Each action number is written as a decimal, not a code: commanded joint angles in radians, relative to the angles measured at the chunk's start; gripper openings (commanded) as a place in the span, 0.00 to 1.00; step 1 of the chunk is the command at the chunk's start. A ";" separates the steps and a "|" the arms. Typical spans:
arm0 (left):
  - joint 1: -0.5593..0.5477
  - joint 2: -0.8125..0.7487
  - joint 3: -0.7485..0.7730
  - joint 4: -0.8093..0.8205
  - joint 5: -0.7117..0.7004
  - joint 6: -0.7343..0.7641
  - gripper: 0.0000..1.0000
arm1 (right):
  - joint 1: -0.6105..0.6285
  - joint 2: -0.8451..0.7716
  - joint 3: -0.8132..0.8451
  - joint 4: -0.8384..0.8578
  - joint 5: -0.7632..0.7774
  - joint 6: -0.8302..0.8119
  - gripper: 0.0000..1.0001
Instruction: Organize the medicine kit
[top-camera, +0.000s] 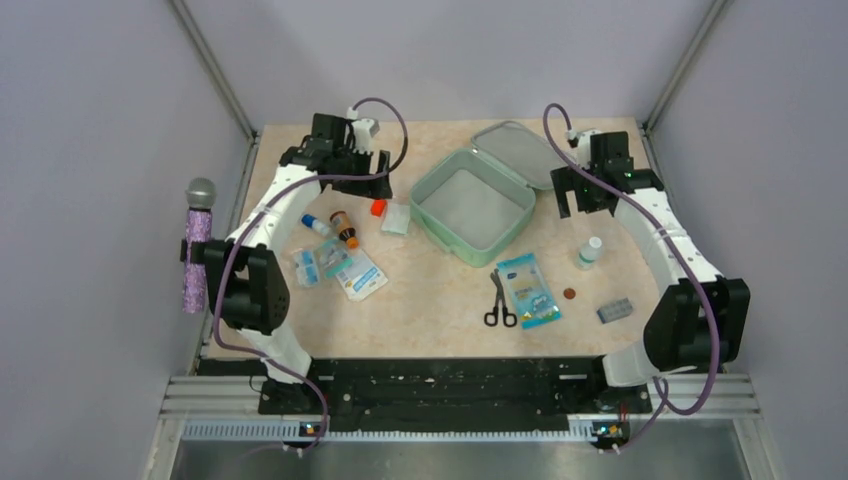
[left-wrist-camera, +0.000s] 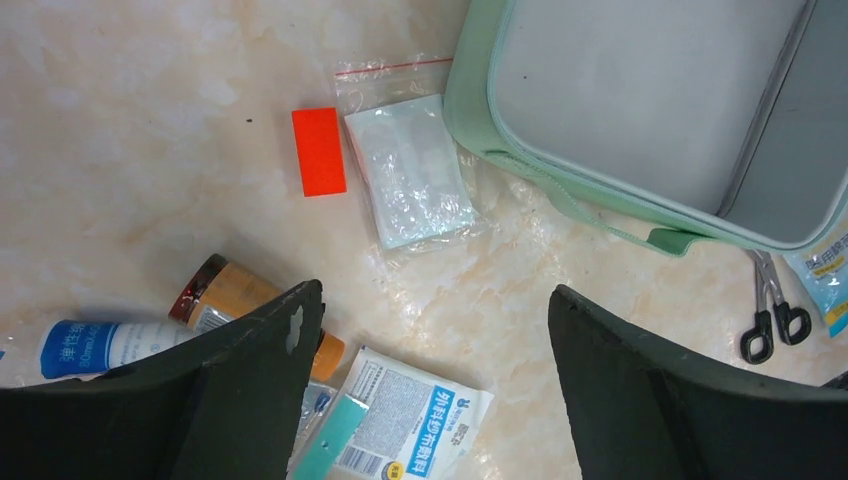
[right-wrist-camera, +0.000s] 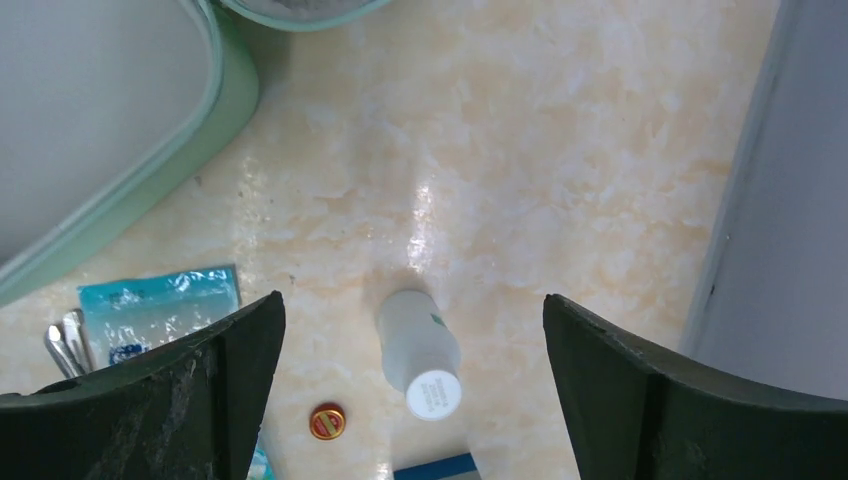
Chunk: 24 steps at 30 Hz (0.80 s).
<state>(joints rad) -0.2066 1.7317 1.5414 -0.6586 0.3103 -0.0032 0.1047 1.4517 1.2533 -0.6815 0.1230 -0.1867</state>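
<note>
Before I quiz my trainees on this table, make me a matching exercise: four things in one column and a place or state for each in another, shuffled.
Things:
1. medicine kit
2. scissors
3. white bottle
4. orange block

Places or states:
A. beside a clear bag
B. lid open, nothing inside
C. beside a blue packet
D. on the right, near a small round disc

Pairs: 1-B, 2-C, 3-D, 4-A

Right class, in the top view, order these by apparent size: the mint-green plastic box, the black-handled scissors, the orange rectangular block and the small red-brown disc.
1. the mint-green plastic medicine kit box
2. the black-handled scissors
3. the orange rectangular block and the small red-brown round disc: both tiny, too alike to rank
</note>
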 joint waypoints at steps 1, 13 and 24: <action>-0.002 -0.023 0.021 -0.116 -0.006 0.070 0.87 | 0.007 0.011 0.108 0.035 -0.100 0.055 0.99; -0.004 -0.314 -0.370 -0.168 0.075 0.680 0.69 | 0.016 0.036 0.136 -0.017 -0.456 -0.034 0.89; -0.047 -0.209 -0.481 -0.072 -0.139 0.469 0.66 | 0.031 0.023 0.124 -0.007 -0.432 -0.009 0.87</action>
<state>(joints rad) -0.2241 1.5120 1.0855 -0.7864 0.2626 0.5339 0.1242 1.4952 1.3575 -0.7036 -0.3050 -0.2066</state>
